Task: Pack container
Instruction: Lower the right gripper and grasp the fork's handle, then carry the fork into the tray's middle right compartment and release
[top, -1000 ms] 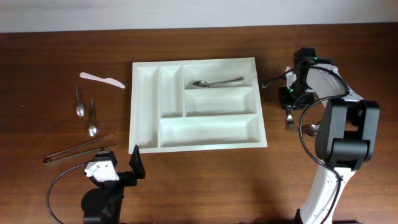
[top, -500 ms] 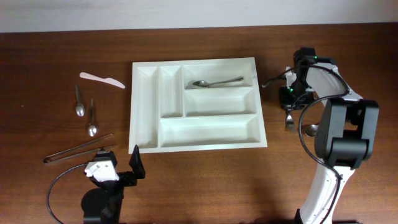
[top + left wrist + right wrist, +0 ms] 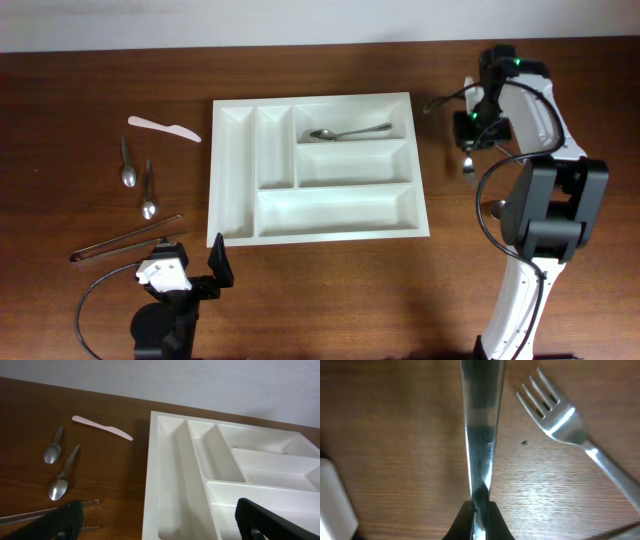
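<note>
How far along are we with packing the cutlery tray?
Early. Done: one spoon lies in the container. In hand: the right gripper is shut on a metal utensil. Left: a fork, two spoons, a white knife and tongs.

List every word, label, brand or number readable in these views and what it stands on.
None readable. The container, the table and the metal utensil in the right claw carry no print. The green lights on the right arm are no text.
</note>
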Tool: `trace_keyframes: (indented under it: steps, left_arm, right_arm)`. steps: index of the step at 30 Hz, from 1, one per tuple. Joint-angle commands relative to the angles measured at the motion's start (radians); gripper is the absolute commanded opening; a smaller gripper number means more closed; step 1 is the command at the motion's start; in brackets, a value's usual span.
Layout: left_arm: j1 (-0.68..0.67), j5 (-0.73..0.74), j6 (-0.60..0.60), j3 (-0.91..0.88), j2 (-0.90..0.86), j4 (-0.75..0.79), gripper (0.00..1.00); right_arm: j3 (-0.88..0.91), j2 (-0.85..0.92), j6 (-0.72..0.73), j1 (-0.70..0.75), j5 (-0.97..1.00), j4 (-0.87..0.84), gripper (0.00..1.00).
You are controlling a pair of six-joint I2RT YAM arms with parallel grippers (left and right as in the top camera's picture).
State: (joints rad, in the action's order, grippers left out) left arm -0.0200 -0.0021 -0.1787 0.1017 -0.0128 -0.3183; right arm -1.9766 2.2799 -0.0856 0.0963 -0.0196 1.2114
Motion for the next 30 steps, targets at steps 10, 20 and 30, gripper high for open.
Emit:
trace_keyframes:
  steps: [10,20,30]
  left_arm:
    - [0.003,0.014,0.009,-0.003,0.008,-0.002,0.99]
    - [0.003,0.014,0.009,-0.003,0.008,-0.002,0.99]
    - [0.003,0.014,0.009,-0.003,0.008,-0.002,0.99]
  right_arm:
    - [-0.08,0.002,-0.076,-0.019,-0.063,0.035,0.04]
    - [-0.176,-0.028,-0.32,-0.132,-0.191,0.088,0.04]
    - [-0.23,-0.031,-0.69,-0.293,-0.22,0.127,0.04]
